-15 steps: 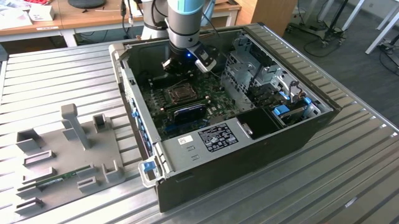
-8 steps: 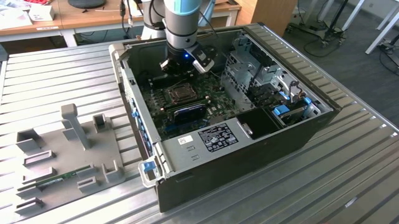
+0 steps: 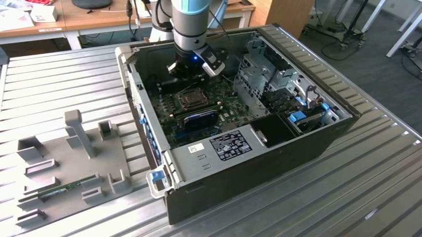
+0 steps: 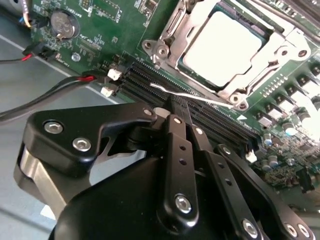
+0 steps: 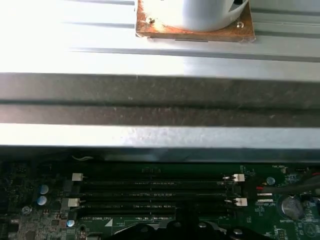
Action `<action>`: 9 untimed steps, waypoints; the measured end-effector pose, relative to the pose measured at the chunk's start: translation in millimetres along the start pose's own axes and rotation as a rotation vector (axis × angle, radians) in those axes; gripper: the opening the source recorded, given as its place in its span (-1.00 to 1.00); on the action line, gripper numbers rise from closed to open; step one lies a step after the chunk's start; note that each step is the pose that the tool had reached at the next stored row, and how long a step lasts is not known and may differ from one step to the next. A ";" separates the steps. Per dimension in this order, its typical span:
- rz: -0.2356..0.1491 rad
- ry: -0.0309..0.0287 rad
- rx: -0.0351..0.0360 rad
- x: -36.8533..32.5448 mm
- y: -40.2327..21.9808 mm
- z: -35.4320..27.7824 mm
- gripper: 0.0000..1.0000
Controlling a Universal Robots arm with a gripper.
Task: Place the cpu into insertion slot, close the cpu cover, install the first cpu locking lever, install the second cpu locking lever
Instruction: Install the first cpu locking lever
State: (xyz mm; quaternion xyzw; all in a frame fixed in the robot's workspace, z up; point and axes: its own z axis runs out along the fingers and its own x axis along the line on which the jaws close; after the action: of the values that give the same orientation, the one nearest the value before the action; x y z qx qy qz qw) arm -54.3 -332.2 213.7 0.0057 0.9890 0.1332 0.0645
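The cpu (image 4: pixel 222 47) lies flat in the insertion slot (image 3: pixel 191 100) on the green motherboard, its pale metal top showing. The silvery cpu cover (image 4: pixel 172 30) lies down around it as a frame. A thin wire locking lever (image 4: pixel 172 91) runs along the socket's edge nearest the gripper, with its free end sticking out over the memory slots. My black gripper (image 4: pixel 182 111) has its fingers together with nothing between them, and its tips sit just short of that lever. In the exterior view the gripper (image 3: pixel 189 74) hangs inside the open computer case, just behind the socket.
Long black memory slots (image 5: pixel 150 192) run between the gripper and the case wall (image 5: pixel 160 100). Red and black cables (image 4: pixel 60 85) lie beside them. Drive cages (image 3: pixel 277 84) fill the exterior view's right of the case. A grey fixture tray (image 3: pixel 66 168) holding a green memory stick (image 3: pixel 63 190) lies on the table.
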 end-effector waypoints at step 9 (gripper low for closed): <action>-0.002 -0.0065 -0.0009 -0.1 2.1 -7.7 -0.79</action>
State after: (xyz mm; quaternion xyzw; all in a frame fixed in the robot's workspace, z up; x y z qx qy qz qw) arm -55.2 -332.3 221.7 0.0053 0.9887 0.1336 0.0679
